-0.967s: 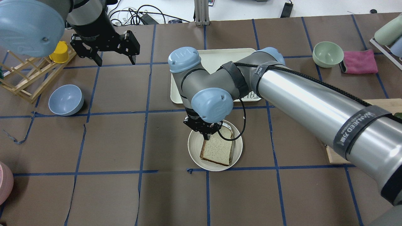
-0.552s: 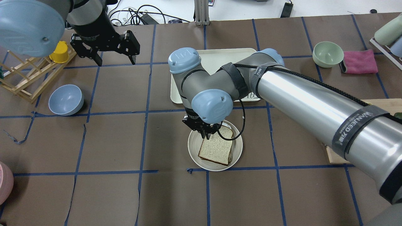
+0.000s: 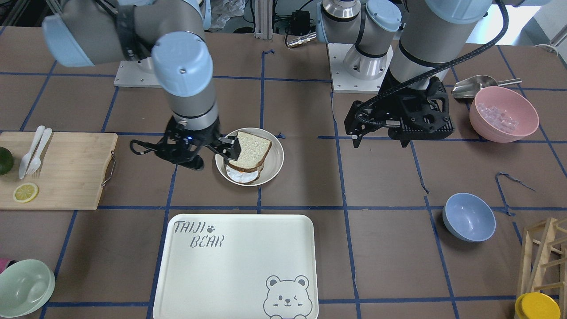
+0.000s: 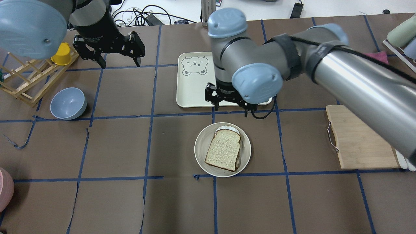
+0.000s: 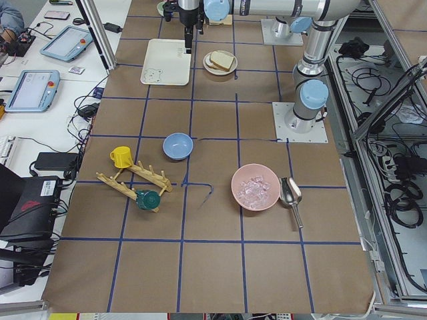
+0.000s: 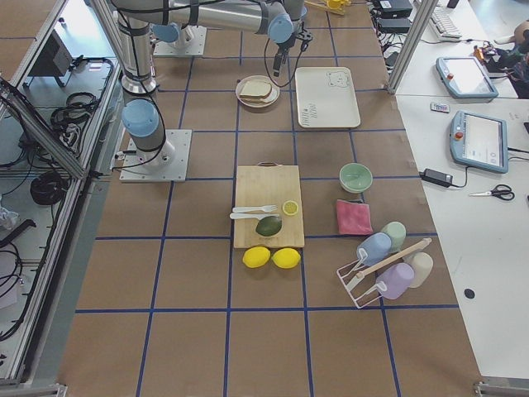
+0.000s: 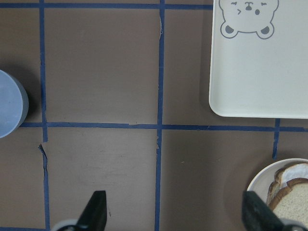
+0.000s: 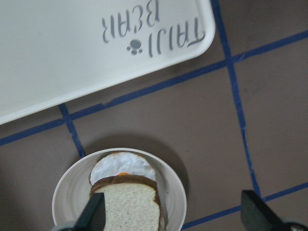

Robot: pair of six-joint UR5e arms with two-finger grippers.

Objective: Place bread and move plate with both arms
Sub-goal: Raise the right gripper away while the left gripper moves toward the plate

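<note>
The bread [image 4: 223,150] lies flat on top of a stack on the round cream plate [image 4: 201,146] at mid-table. A white layer and another slice show beneath it. It also shows in the front view [image 3: 251,149] and in the right wrist view [image 8: 127,207]. My right gripper [image 4: 231,105] is open and empty. It hangs above the table between the plate and the bear tray, clear of the bread. My left gripper [image 4: 119,62] is open and empty, far off at the back left. The plate's edge [image 7: 260,180] shows at the lower right of its wrist view.
The cream bear tray [image 4: 195,87] lies just behind the plate. A blue bowl [image 4: 68,103] and a wooden rack with a yellow cup [image 4: 61,53] stand at the left. A wooden cutting board [image 4: 360,143] lies at the right. A pink bowl [image 3: 504,114] stands near the left arm.
My right gripper has let go of the bread, opened, and risen back toward the tray. The bread now lies flat on the plate. The left arm has not moved.
</note>
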